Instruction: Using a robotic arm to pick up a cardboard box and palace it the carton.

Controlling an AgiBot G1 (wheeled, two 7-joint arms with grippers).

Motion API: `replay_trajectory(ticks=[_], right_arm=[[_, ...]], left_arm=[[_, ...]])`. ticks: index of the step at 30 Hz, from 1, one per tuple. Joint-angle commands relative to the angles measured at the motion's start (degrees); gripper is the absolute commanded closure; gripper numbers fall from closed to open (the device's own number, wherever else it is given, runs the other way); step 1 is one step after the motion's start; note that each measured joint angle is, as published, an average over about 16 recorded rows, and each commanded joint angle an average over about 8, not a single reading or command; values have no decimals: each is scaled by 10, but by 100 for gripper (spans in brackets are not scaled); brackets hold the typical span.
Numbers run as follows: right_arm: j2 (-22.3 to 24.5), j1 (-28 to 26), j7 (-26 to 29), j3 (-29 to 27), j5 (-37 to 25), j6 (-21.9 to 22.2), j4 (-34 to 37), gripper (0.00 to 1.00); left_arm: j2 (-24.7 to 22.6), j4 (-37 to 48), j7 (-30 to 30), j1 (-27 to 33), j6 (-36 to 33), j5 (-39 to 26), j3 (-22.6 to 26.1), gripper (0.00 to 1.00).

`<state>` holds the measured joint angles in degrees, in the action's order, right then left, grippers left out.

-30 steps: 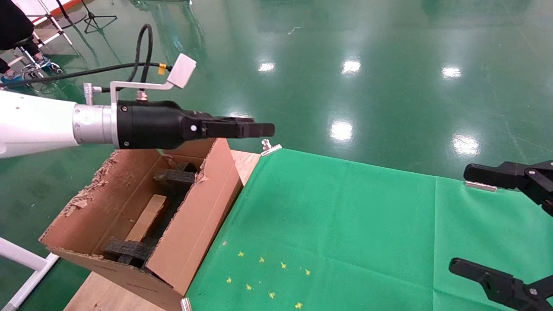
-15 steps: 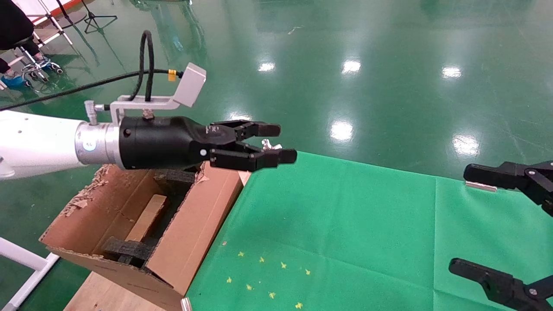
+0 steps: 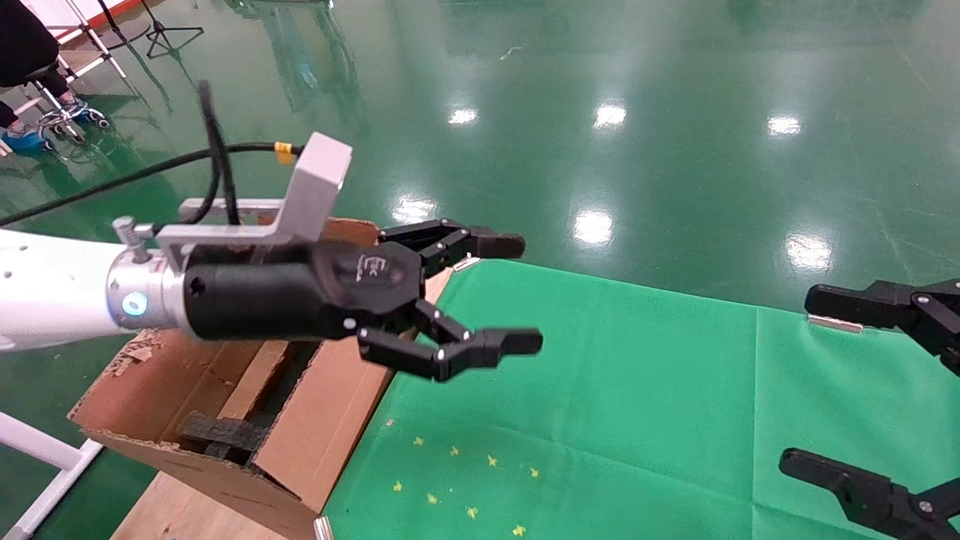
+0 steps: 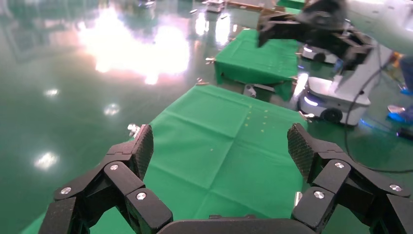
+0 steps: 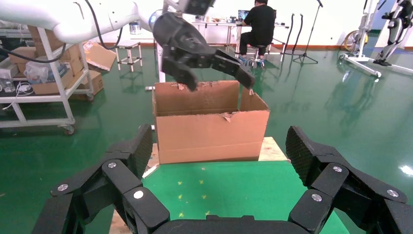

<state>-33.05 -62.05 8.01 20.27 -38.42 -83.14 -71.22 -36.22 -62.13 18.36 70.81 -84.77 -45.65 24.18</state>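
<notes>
Since the previous frames, left gripper (image 3: 495, 296) on the white-tubed robotic arm with black wrist and grey camera block (image 3: 225, 289) has rotated; jaws now gape wide, nothing between them. It hangs above the near flap of the large brown corrugated carton with ragged torn edges (image 3: 322, 420), tips reaching out over the green cloth-covered table (image 3: 615, 390).

Small brown slab-shaped cardboard box (image 3: 255, 379) lies inside the carton, partly hidden under the arm, resting lengthwise between black foam blocks (image 3: 221, 431). From the left gripper it sits at about 8 o'clock in the head view, well apart and lower.

Judgement: placement looks done; step in hand is withdrawal. Do it well by lifting clear of the carton's raised flaps before swinging out over the cloth, keeping the black cable (image 3: 214, 161) off the torn edge.

Right gripper (image 3: 874, 382) parked at 4 o'clock over the cloth's far side, fingers (image 5: 304, 153) spread wide, empty. Small yellow flecks (image 3: 457, 480) dot the cloth at 6 o'clock.
</notes>
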Motion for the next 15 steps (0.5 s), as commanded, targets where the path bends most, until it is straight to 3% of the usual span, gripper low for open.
replay_trajectory(ticks=[1, 15], right_arm=[[0, 0, 0, 0, 0, 0, 0, 0], [0, 0, 0, 0, 0, 0, 0, 0]], left_arm=[[2, -19, -12, -15, -2, 6, -13, 0], [13, -127, -82, -103, -11, 42, -91, 0]])
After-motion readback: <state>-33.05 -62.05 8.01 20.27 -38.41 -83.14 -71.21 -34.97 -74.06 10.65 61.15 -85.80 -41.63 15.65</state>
